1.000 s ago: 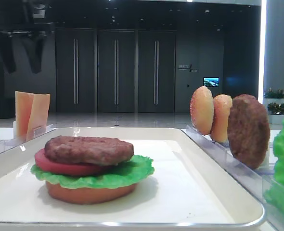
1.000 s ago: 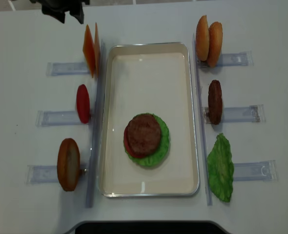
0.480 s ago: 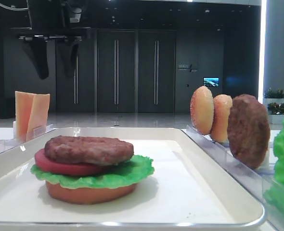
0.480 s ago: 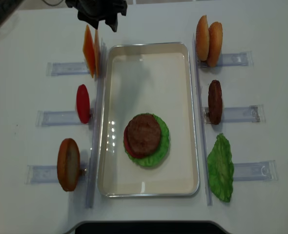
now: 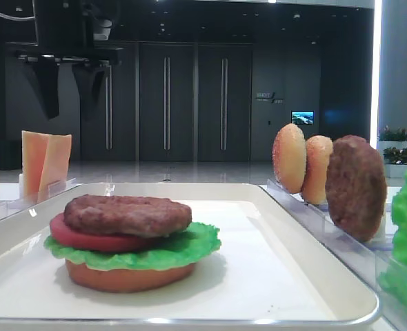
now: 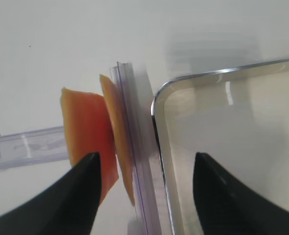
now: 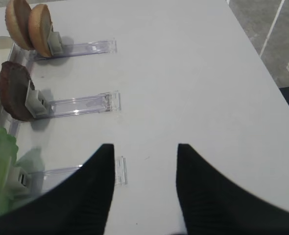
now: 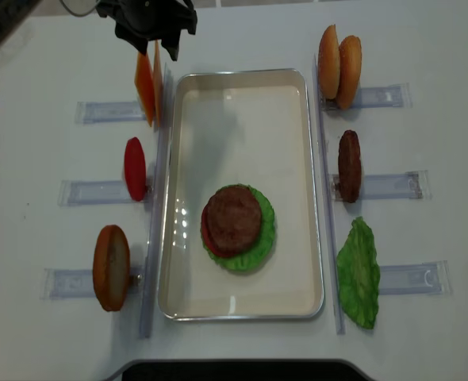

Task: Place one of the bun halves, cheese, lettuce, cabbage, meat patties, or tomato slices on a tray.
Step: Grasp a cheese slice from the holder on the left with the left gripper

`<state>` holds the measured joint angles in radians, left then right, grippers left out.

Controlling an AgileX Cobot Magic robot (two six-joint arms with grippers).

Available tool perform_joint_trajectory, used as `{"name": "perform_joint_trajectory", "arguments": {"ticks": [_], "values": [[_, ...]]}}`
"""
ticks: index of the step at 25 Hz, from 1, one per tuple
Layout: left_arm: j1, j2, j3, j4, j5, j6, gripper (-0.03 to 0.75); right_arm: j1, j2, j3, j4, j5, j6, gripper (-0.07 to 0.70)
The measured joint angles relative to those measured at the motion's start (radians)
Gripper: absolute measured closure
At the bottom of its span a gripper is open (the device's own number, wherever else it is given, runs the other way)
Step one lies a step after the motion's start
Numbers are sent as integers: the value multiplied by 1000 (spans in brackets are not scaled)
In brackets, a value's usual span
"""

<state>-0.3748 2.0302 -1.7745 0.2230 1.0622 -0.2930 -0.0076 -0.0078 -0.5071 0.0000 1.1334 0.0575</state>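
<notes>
No brand or label is legible on the food or racks; a small sign on the far dark wall is showing too blurred to read.

Nearest on the left, a bun half [image 8: 111, 267] is standing on edge in its clear rack [image 8: 69, 282]. On the right a lettuce [image 8: 358, 274] leaf is standing beside the tray [image 8: 242, 79]. Inside the tray, toward its near end, a stack is sitting: bun at the bottom, then lettuce, a tomato slice and a patty [image 8: 234, 218] on top. Farther back, a tomato [image 8: 135, 168] is standing on the left and a patty [image 8: 349, 165] on the right. At the far end, two bun halves [image 8: 339, 55] are standing on the right and two cheese [image 8: 148, 81] slices upright on the left, just beside the tray's far-left corner.

The left gripper [image 8: 149, 48] is hanging above the cheese with its fingers spread wide, holding nothing and touching nothing. The right gripper [image 7: 143, 186] is hovering over the bare table [image 7: 193, 73] on the right, fingers apart and gripping nothing.
</notes>
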Motion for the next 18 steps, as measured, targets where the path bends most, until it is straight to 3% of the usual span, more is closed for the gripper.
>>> {"name": "perform_joint_trajectory", "arguments": {"ticks": [18], "values": [[0,76,-1,52,-29,-22,262,0,0,0,0,0,0,341]]}}
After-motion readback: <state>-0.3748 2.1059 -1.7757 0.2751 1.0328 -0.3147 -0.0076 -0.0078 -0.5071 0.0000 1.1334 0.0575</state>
